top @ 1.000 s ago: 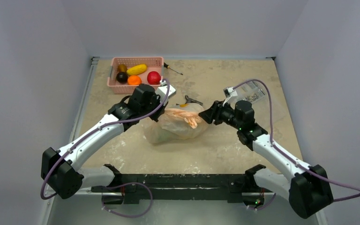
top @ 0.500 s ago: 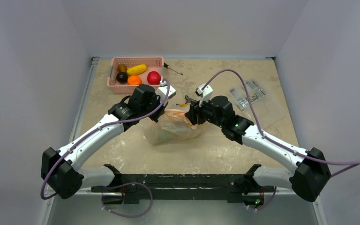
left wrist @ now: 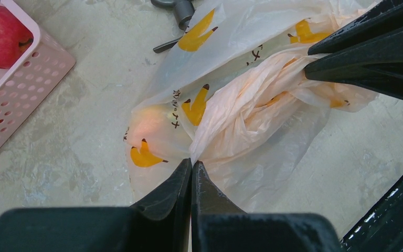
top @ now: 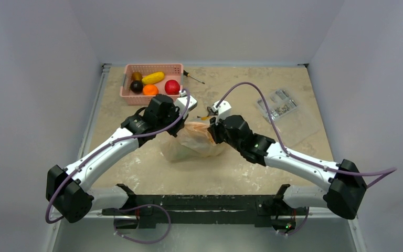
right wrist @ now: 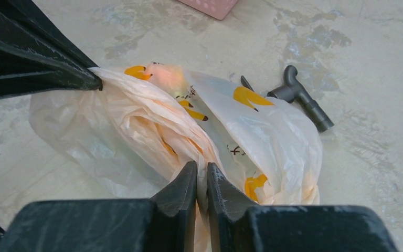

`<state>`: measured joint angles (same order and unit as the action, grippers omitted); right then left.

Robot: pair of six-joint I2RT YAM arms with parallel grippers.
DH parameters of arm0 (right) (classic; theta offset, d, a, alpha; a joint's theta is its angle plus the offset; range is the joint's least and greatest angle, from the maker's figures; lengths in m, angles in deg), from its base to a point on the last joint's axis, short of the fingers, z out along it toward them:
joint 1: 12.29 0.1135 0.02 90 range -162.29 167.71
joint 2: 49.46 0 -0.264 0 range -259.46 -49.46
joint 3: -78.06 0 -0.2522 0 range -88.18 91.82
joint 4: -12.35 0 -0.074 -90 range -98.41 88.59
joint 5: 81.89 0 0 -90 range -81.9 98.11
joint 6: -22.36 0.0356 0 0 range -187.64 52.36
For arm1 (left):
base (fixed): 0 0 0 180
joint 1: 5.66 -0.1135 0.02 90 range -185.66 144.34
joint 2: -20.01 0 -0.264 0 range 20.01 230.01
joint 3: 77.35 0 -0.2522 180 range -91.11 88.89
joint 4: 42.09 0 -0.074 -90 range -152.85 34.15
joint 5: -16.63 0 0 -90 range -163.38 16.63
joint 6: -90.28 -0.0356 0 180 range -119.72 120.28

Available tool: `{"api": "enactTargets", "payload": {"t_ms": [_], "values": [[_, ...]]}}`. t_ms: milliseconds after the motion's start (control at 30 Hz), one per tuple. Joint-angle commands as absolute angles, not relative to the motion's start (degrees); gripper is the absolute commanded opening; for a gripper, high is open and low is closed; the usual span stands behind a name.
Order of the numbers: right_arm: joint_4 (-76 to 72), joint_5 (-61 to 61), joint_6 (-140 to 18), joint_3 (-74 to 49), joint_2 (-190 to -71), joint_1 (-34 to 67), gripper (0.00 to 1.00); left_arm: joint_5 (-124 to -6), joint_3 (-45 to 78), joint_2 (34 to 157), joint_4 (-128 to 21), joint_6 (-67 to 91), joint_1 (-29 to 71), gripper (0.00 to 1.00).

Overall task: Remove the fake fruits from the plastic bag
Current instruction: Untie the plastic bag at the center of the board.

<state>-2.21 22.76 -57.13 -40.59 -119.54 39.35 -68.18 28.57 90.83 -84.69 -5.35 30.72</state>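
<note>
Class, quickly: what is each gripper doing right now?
Left gripper: closed, pinching the plastic bag.
Right gripper: closed, pinching the plastic bag too.

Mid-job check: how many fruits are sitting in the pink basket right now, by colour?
In the pink basket:
yellow fruit: 1
red apple: 1
orange ball: 1
dark maroon fruit: 1
brown fruit: 1
Total: 5
</note>
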Motion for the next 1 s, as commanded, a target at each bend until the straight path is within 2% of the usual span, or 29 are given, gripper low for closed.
{"api": "enactTargets", "payload": {"t_ms": [0, 133, 333, 667, 700, 867, 967], "values": [[4.0, 22.3, -50.1, -41.4, -116.9, 39.3, 0.06, -68.2, 27.5, 89.6, -83.9, -6.1, 30.2, 0.0], [9.8, 22.0, -44.1, -46.6, -109.5, 37.8, 0.0, -69.1, 27.7, 89.4, -84.0, -6.0, 30.2, 0.0], [19.7, 15.1, -26.7, -61.6, -96.3, 26.2, 0.0, -68.6, 29.1, 87.7, -83.6, -5.5, 30.2, 0.0], [14.7, 7.2, -30.2, -57.2, -102.7, 25.2, 0.0, -61.6, 31.3, 84.6, -81.7, -3.3, 30.3, 0.0], [14.5, 6.5, -30.8, -56.9, -103.1, 25.2, 0.0, -60.8, 31.4, 84.3, -81.6, -3.0, 30.3, 0.06], [13.2, 5.9, -32.0, -55.0, -104.0, 25.2, 0.0, -59.7, 32.1, 83.3, -79.8, -1.4, 30.3, 0.55], [13.1, 5.0, -32.2, -54.2, -104.0, 25.2, 0.0, -57.4, 31.5, 83.7, -78.2, -0.3, 30.3, 0.65]]}}
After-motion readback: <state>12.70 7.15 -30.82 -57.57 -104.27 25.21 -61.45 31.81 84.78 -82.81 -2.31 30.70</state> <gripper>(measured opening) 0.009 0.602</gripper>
